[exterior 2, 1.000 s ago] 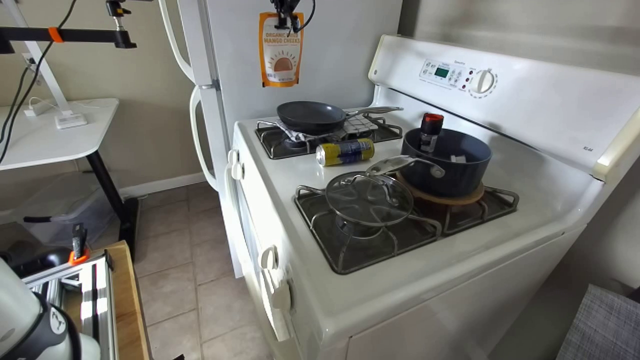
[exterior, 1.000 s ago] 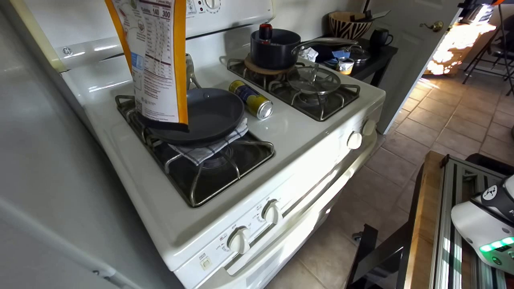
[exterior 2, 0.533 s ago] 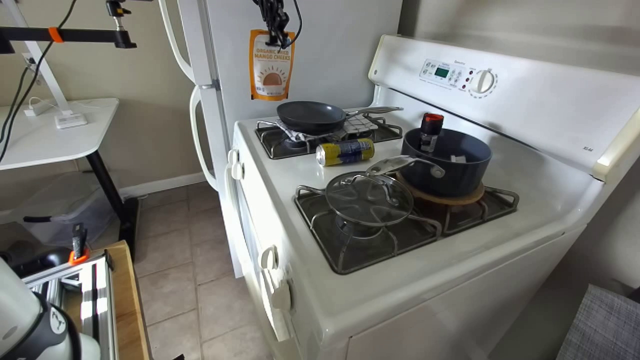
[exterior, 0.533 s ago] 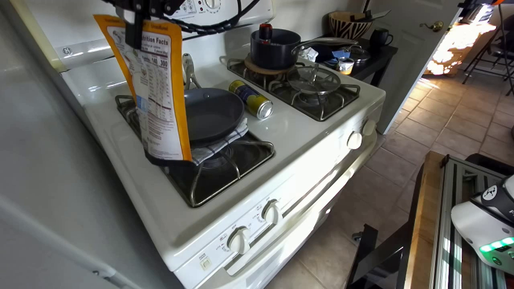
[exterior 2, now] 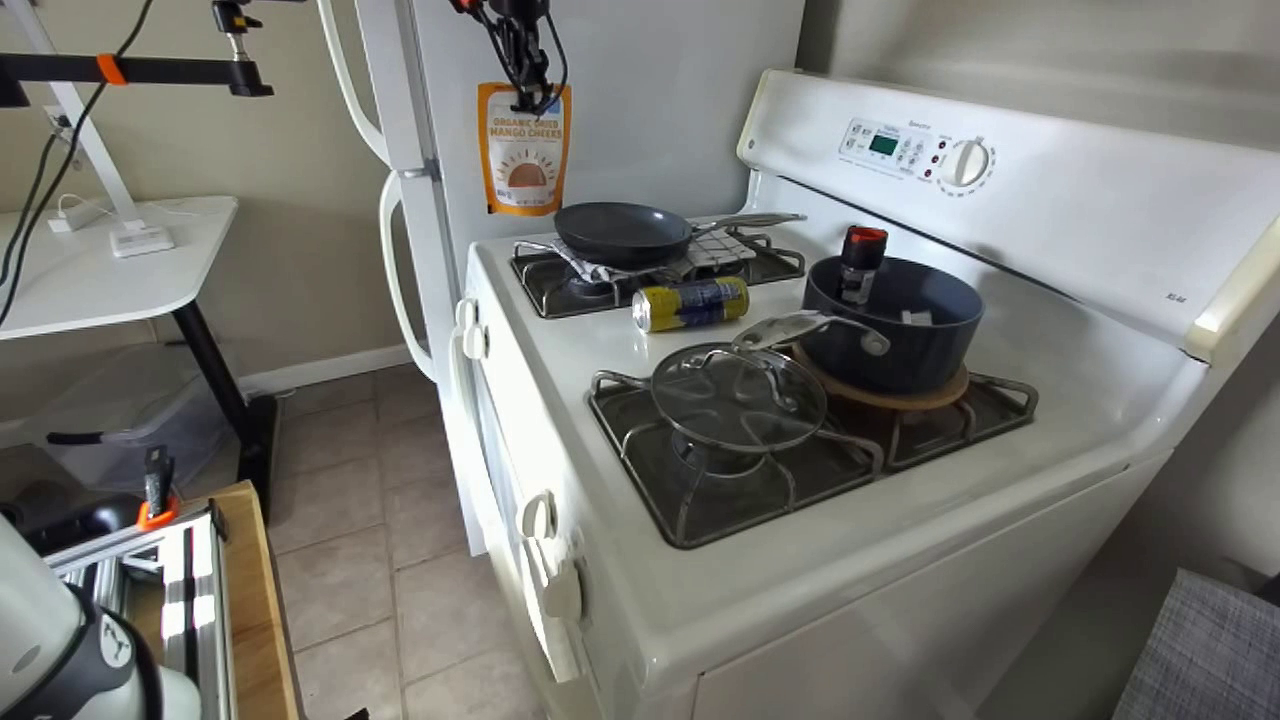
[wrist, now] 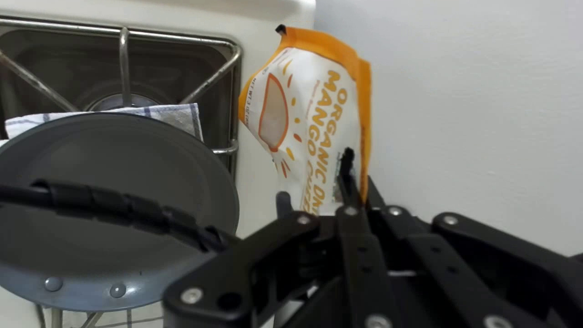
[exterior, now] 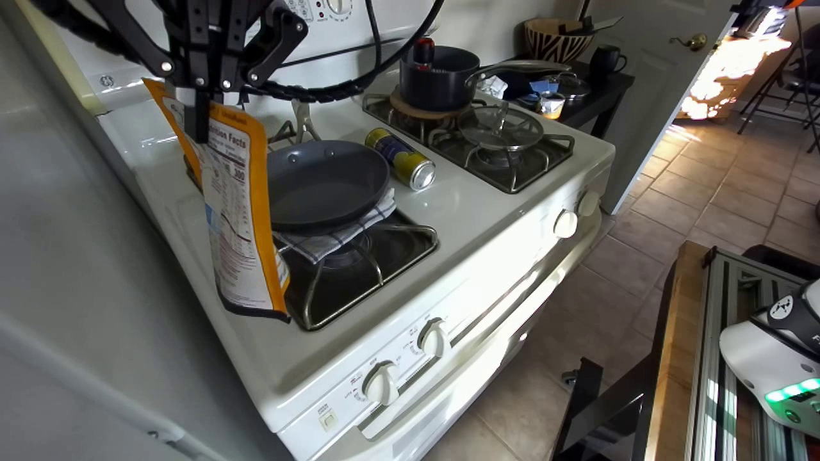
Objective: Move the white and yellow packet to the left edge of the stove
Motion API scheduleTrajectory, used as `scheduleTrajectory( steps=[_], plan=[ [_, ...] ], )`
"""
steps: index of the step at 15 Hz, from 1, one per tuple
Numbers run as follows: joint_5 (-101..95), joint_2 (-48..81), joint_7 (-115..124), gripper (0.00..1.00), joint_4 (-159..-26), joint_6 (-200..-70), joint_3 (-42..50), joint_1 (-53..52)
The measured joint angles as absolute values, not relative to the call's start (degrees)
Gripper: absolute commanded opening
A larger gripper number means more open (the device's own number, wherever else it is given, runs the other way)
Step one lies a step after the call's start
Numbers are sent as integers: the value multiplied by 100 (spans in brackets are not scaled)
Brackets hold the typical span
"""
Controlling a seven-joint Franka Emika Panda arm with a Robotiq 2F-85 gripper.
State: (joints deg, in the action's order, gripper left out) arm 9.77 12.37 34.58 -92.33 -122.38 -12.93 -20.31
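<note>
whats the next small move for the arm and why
Probably ease the gripper down a little: it grips the white and yellow packet by its top, an exterior view shows a gap beneath the packet, and the wrist view suggests it hangs near the left edge of the stove, beside the frying pan.

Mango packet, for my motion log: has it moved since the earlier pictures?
Yes: in an exterior view, the packet has moved down and toward picture-left, judged against the frying pan.
</note>
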Motion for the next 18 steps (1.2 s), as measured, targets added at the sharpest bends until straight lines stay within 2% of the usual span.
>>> scheduleTrajectory(
  steps=[14,15,16,18],
  plan=[
    [706,1476,3975,0,-9680,-13021,-1292,-2147],
    [706,1490,3975,25,-9693,-13024,-1292,-2145],
    [707,1495,3975,26,-9714,-13024,-1292,-2142],
    [707,1496,3974,40,-9765,-13024,-1292,-2137]
  ],
)
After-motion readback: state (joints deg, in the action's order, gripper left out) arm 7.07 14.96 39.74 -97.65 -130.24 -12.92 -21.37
